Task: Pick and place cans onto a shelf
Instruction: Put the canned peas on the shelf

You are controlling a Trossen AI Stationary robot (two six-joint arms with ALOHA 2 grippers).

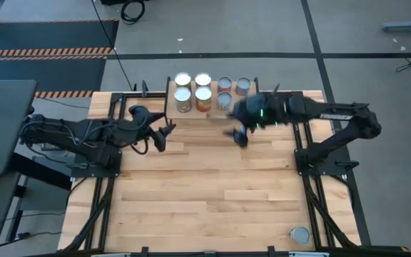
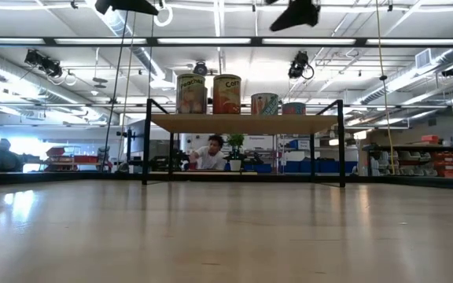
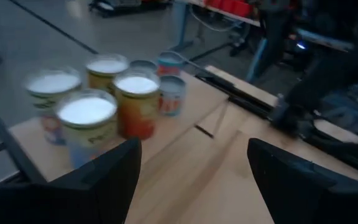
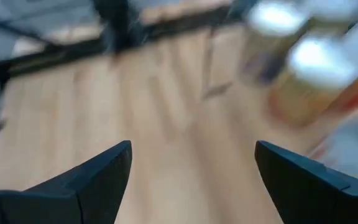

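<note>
Several cans stand upright in two rows on the shelf at the table's far edge; they also show in the low view and the left wrist view. One more can stands on the table near the front right corner. My left gripper is open and empty, above the table just in front of the shelf's left end. My right gripper is open and empty, above the table in front of the shelf's right half.
The shelf stands on thin black legs with a gap beneath it. Black frame rails run along the table's left and right sides. A person sits in the room behind the table.
</note>
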